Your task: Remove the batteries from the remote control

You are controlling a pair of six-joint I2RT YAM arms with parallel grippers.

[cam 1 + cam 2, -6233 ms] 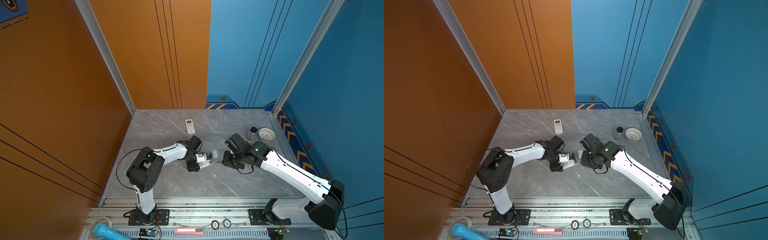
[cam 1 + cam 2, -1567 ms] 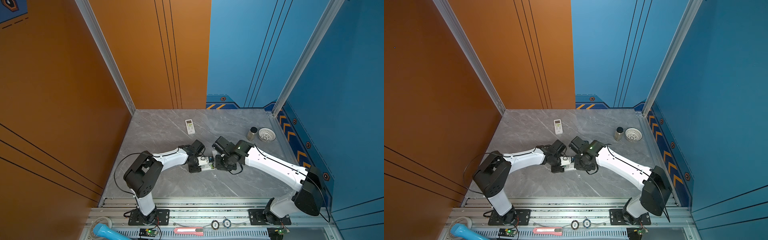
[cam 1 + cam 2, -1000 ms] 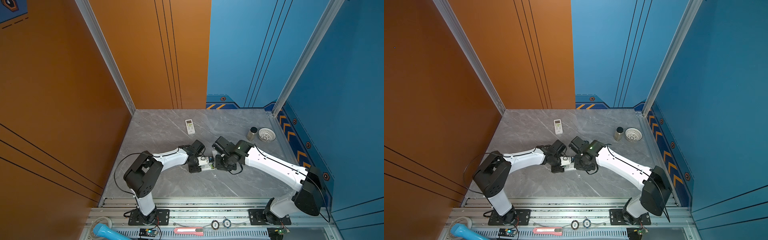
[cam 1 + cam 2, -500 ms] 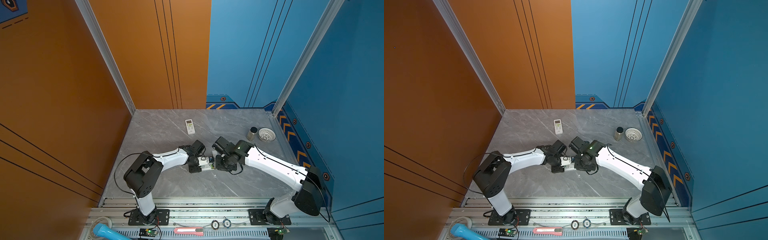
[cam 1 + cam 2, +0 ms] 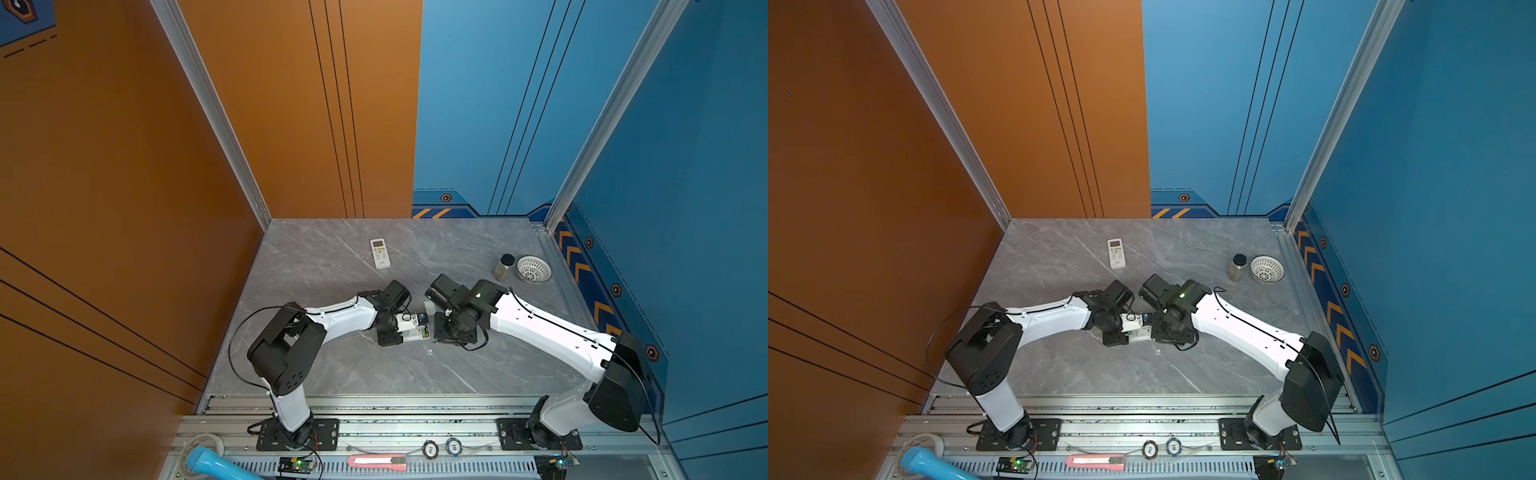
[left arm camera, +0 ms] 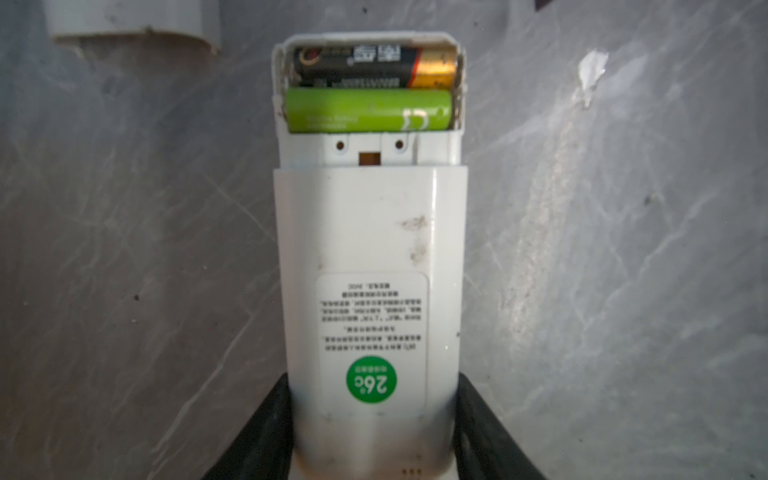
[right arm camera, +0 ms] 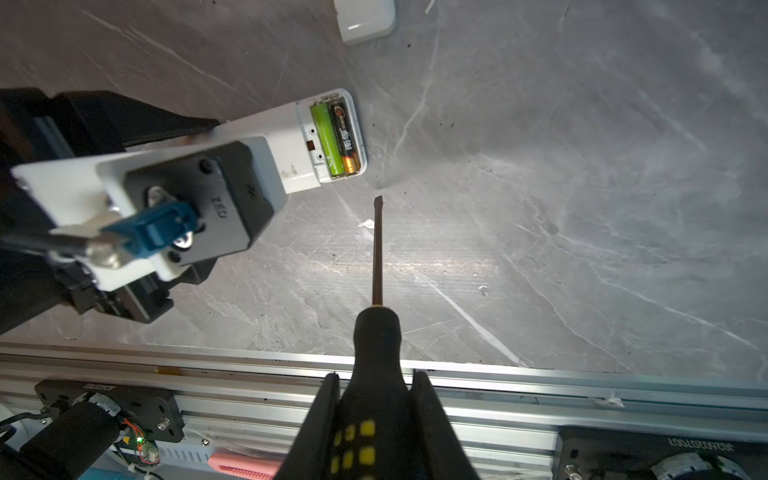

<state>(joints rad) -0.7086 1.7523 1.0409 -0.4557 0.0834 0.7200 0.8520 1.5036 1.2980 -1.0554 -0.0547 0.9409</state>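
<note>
My left gripper is shut on the white remote control, gripping its sides, back face up. Its battery bay is uncovered at the far end and holds two batteries side by side: a lime green one and a black one with a gold end. My right gripper is shut on the handle of a black-and-yellow screwdriver. The blade tip hovers just short of the remote's open end, apart from it. In both top views the two grippers meet mid-table at the remote.
A loose white battery cover lies beyond the remote. A second white remote lies at the back. A small jar and a white mesh basket stand back right. The aluminium rail runs along the table's front edge.
Over the last second only my right gripper has moved, slightly. Six seconds ago my right gripper stood further right; it has since come in to the remote's open end.
</note>
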